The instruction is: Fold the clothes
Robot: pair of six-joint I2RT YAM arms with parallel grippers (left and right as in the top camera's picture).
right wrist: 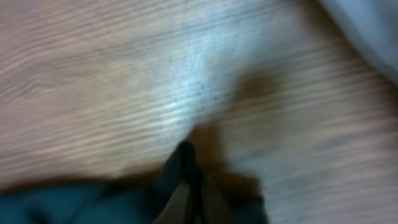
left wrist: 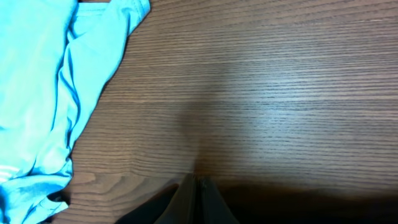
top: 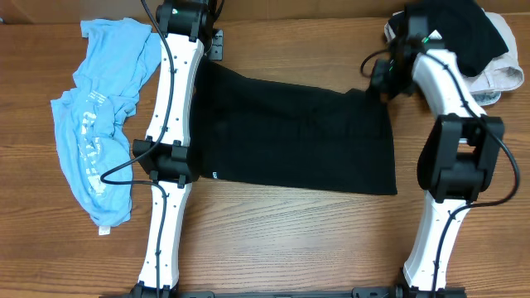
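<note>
A black garment (top: 298, 132) lies spread flat on the wooden table between my two arms. My left gripper (top: 213, 45) is at its far left corner. In the left wrist view its fingers (left wrist: 198, 182) are pressed together, with dark cloth (left wrist: 298, 205) beneath them. My right gripper (top: 379, 76) is at the garment's far right corner. In the blurred right wrist view its fingers (right wrist: 188, 163) are shut on a peak of the black cloth (right wrist: 74, 205), lifted slightly off the table.
A crumpled light blue shirt (top: 99, 124) lies left of the left arm and also shows in the left wrist view (left wrist: 43, 93). A pile of black and white clothes (top: 489, 50) sits at the far right corner. Bare wood runs along the near edge.
</note>
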